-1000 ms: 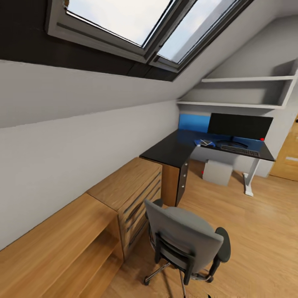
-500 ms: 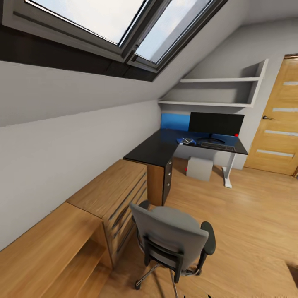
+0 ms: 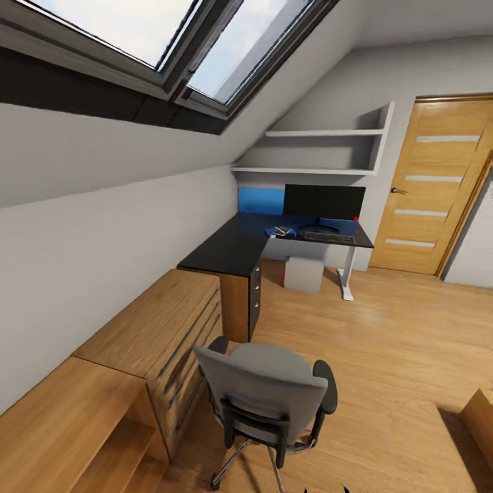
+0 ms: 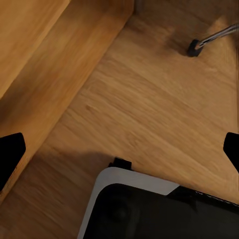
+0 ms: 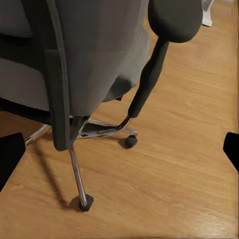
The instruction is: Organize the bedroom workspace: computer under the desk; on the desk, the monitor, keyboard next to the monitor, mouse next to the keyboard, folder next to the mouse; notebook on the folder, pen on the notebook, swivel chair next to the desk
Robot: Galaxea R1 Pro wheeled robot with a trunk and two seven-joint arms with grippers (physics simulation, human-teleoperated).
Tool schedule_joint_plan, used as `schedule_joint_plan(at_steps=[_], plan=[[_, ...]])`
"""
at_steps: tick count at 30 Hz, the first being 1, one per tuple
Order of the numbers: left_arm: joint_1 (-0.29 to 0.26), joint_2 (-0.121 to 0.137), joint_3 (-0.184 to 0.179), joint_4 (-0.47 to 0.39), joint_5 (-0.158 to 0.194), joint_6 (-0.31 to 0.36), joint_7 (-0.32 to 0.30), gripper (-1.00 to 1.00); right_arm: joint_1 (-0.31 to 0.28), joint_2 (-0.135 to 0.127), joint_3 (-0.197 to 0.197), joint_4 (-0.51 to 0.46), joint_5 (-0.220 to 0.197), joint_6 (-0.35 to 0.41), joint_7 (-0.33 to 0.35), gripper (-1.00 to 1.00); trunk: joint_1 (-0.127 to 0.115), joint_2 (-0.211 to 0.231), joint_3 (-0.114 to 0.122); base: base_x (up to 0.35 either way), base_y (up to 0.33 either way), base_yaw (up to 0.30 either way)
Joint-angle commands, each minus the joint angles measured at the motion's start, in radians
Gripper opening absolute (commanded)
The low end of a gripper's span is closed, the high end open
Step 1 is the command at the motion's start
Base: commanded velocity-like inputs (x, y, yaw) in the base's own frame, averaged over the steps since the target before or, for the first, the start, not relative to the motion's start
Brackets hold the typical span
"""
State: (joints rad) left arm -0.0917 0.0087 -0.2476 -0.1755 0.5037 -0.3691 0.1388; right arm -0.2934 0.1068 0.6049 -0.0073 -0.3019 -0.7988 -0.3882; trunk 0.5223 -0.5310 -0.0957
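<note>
Our right hand (image 5: 119, 149) is spread wide, the swivel chair (image 5: 94, 55) just beyond its fingertips. Our left hand (image 4: 119, 149) gapes wide above the wooden floor (image 4: 159, 99). Far ahead, the monitor (image 3: 324, 202) and keyboard (image 3: 329, 237) sit on the table (image 3: 233, 250).

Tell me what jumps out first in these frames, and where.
The grey swivel chair dominates the near foreground in the head view, back turned to the camera, standing on the wooden floor well short of the desk. At the far end of that black desk, the monitor stands under the white wall shelves, with the keyboard in front of it. The bright skylight along the sloped ceiling above catches the eye too.
</note>
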Motion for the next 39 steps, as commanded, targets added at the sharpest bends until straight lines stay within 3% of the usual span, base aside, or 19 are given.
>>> schedule_joint_plan(at_steps=[1,9,28,39], plan=[[0.000,0.001,-0.009,-0.001,0.003,-0.002,0.007,1.00,-0.001,0.001,0.009,0.001,-0.005,-0.002,-0.005,1.00,0.000,-0.002,-0.002,0.001,0.218,-0.292],[0.000,0.001,-0.009,-0.001,0.003,-0.001,0.007,1.00,-0.001,0.001,0.009,0.001,-0.005,-0.002,-0.005,1.00,0.000,-0.002,-0.002,0.000,0.058,-0.292],[0.000,0.000,-0.009,-0.001,0.003,-0.002,0.007,1.00,-0.001,0.001,0.010,0.001,-0.005,-0.002,-0.006,1.00,0.000,-0.002,-0.002,-0.043,0.203,-0.290],[0.000,0.000,-0.003,-0.056,0.008,-0.002,0.010,1.00,-0.001,-0.002,0.010,0.002,-0.005,-0.003,-0.005,1.00,0.004,-0.009,-0.005,-0.012,0.016,-0.060]])
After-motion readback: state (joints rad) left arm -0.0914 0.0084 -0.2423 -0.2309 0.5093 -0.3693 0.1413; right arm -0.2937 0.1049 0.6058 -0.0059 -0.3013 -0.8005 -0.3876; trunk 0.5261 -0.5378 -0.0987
